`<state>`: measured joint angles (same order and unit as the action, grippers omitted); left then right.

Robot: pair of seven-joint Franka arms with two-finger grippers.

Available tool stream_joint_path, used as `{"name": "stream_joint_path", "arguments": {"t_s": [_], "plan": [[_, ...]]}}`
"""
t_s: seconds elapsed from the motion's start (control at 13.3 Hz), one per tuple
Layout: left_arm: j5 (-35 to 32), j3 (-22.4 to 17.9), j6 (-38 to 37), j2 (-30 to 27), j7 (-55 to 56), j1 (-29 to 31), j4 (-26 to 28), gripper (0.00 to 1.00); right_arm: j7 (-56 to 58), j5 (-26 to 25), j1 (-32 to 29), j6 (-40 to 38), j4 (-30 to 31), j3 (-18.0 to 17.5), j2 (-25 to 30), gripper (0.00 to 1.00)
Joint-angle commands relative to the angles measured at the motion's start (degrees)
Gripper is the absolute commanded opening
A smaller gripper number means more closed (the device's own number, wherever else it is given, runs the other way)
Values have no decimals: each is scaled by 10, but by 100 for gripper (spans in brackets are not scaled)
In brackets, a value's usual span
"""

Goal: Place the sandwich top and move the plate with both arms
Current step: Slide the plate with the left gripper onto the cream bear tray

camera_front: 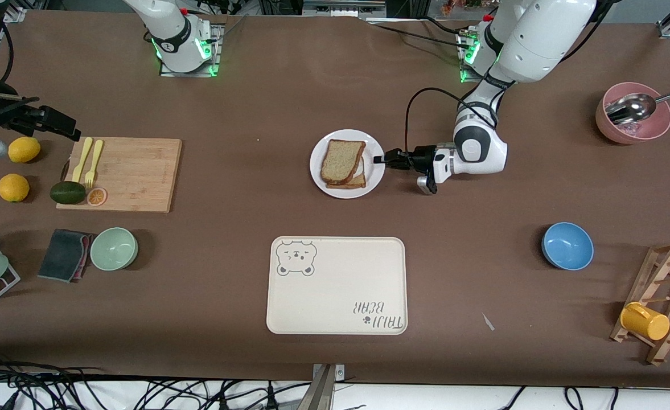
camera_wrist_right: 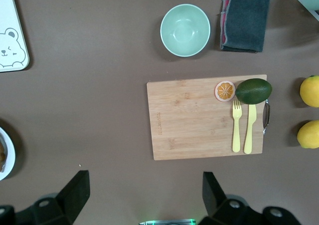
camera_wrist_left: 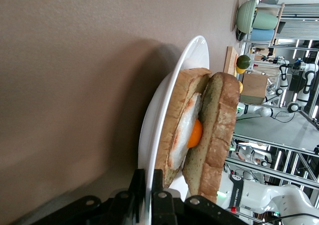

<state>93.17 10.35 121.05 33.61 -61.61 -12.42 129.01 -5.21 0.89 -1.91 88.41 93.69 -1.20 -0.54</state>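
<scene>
The white plate (camera_front: pixel 317 166) lies mid-table. On it the tan speckled sandwich top (camera_front: pixel 341 160) rests, a little askew, on a lower slice. In the left wrist view the sandwich top (camera_wrist_left: pixel 219 125) covers a fried egg (camera_wrist_left: pixel 192 132) on the lower slice (camera_wrist_left: pixel 177 110). My left gripper (camera_front: pixel 381 160) is level with the table and shut on the plate's rim (camera_wrist_left: pixel 169 85) at the side toward the left arm's end; in its own view the gripper (camera_wrist_left: pixel 148 177) has one finger above and one below the rim. My right gripper (camera_wrist_right: pixel 145 179) is open and empty, high over bare table near its base; it is at the left edge of the front view.
A cream bear-print tray (camera_front: pixel 337 285) lies nearer the camera than the plate. A blue bowl (camera_front: pixel 567 246) and a pink bowl with a spoon (camera_front: pixel 633 121) are toward the left arm's end. A wooden cutting board (camera_front: pixel 130 173) and a green bowl (camera_front: pixel 114 248) are toward the right arm's end.
</scene>
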Motion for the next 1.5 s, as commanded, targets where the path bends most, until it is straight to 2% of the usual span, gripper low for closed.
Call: {"name": "stream_joint_path", "arguments": {"t_s": [0.0, 0.67, 1.42], "plan": [[21, -3, 2, -2, -19, -8, 3, 0, -1, 6, -2, -2, 4, -1, 4, 100], [20, -7, 2, -9, -18, -2, -7, 0, -1, 6, -2, -3, 4, -1, 4, 100], [11, -23, 2, -2, 40, 3, -88, 0, -1, 6, -2, -2, 4, -1, 4, 100]]}}
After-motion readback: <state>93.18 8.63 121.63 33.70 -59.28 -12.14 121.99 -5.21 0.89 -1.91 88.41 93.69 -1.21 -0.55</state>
